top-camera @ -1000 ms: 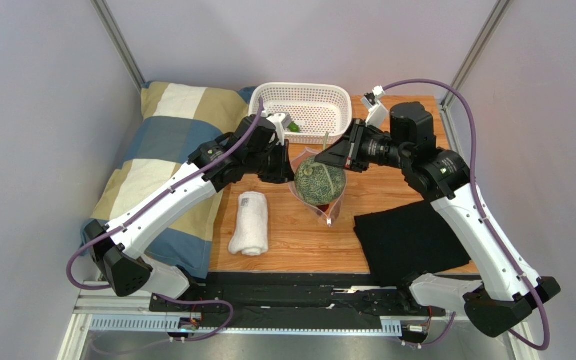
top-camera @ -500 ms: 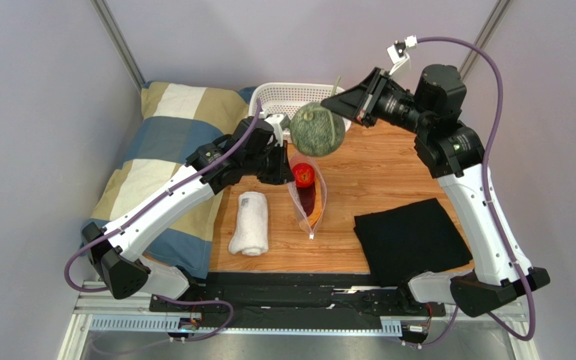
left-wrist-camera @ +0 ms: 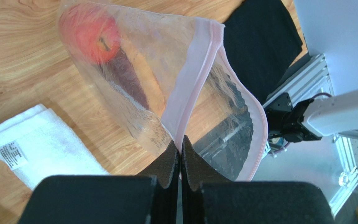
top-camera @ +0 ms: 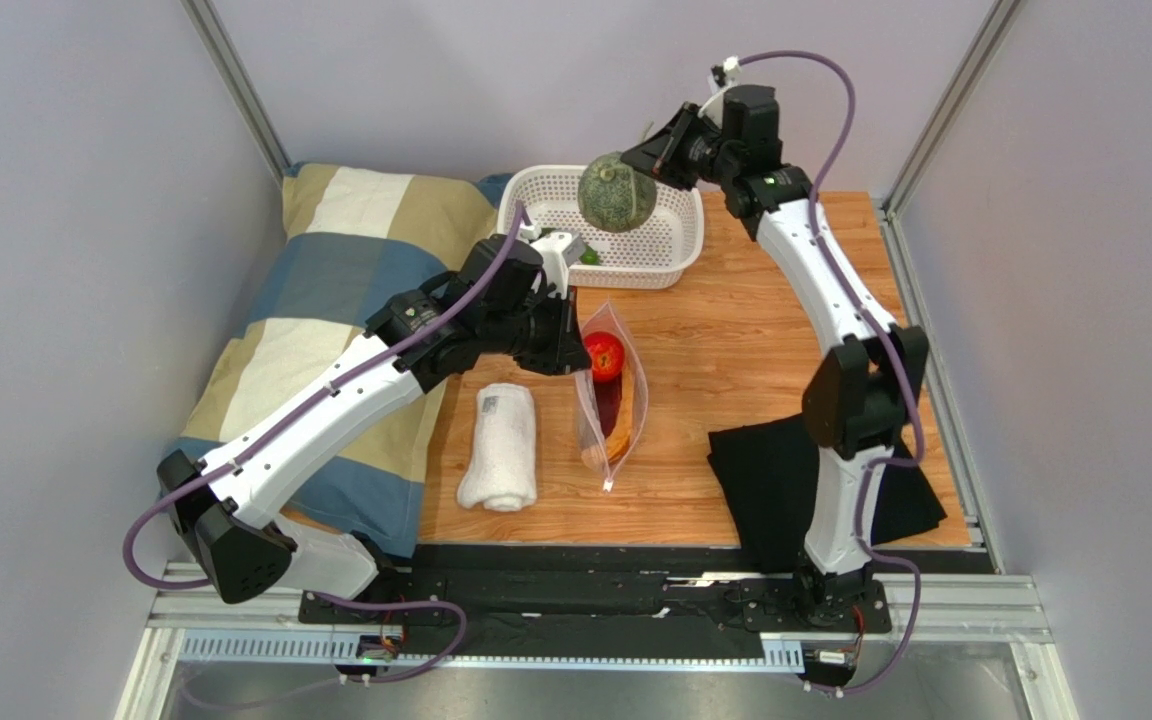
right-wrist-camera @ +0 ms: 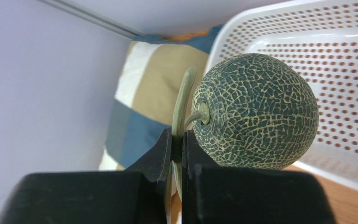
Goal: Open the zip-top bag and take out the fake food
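**Arms.** The left arm reaches from its near-left base across the pillow's edge to the middle of the table. The left tool is fully closed, its fingers pinching the pink zip strip of the zip-top bag. The right arm is stretched high and nearly straight toward the far side. The right tool is closed on the thin stem of the green vegetable, which hangs against its fingertips.

**Surroundings.** The table is light wood inside an enclosure of pale grey walls with metal frame posts. A checked pillow lies at its left edge. A rolled white towel lies just left of the bag, and a black cloth lies near right. A white perforated basket stands at the far edge.

**Task items.** The bag's mouth gapes, one lip held by the left tool and the other bowed away. Inside, the red apple sits near the mouth, touching the purple-and-orange piece, which lies lengthwise below it. The green vegetable is outside the bag and well apart from it, held in the air over the basket's far side.
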Tool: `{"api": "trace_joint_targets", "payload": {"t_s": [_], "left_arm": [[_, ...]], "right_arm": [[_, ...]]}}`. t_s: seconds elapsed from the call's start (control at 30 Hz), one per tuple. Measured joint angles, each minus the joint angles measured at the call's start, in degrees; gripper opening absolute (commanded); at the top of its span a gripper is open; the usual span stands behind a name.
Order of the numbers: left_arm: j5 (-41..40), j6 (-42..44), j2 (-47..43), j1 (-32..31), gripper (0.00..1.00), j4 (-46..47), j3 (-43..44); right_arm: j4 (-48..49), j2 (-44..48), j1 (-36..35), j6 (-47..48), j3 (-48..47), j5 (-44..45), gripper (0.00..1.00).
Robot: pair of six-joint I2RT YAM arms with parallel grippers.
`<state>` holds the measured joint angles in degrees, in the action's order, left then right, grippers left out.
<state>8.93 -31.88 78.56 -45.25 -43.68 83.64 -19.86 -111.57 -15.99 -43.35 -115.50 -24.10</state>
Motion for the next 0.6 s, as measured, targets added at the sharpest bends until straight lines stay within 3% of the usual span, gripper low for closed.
{"api": "trace_joint_targets", "payload": {"t_s": [0.43, 0.53, 0.57, 0.6], "left_arm": [[2.8, 3.4, 0.0, 0.0, 0.0, 0.2, 0.1], [2.7, 4.1, 0.2, 0.0, 0.0, 0.2, 0.1], [2.7, 4.2, 0.3, 0.0, 0.0, 0.1, 0.2], [2.7, 4.3, 0.5, 0.0, 0.0, 0.0, 0.2]], "right_arm": [[1.6, -25.0, 5.6, 1.2, -12.7, 1.4, 0.02], [2.1, -27.9, 6.5, 0.7, -15.2, 1.3, 0.21], [2.4, -28.3, 6.6, 0.5, -15.6, 1.3, 0.38], [2.8, -28.9, 7.0, 0.3, -16.3, 1.4, 0.45]]}}
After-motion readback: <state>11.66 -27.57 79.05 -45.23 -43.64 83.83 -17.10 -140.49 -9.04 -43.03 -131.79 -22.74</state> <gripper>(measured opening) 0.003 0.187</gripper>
